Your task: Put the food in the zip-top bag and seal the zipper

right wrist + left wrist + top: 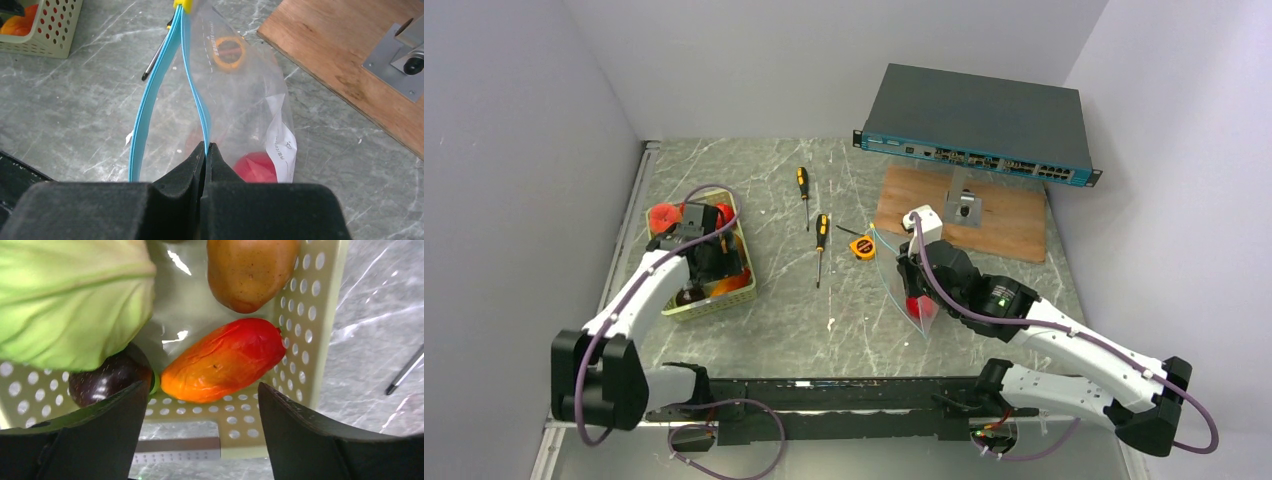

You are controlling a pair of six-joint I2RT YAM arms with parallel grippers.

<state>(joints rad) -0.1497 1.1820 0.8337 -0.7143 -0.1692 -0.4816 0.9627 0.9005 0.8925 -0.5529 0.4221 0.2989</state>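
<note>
The clear zip-top bag (240, 95) stands open on the table, also in the top view (902, 290). Its teal-blue zipper (150, 100) gapes in two strips. My right gripper (205, 146) is shut on the right strip of the zipper and holds the mouth up. A red toy fruit (256, 167) lies inside the bag. My left gripper (202, 405) is open over the pale green tray (310, 330), just above an orange-red fruit (225, 360), with a dark purple fruit (107, 380), a brown fruit (250, 270) and a green leafy one (70, 300) beside it.
Two screwdrivers (804, 195) and a yellow-and-black tape measure (862, 248) lie to the left of the bag. A wooden board (969, 215) with a metal bracket and a network switch (979, 135) stand at the back right. The tray (742, 262) sits at the left.
</note>
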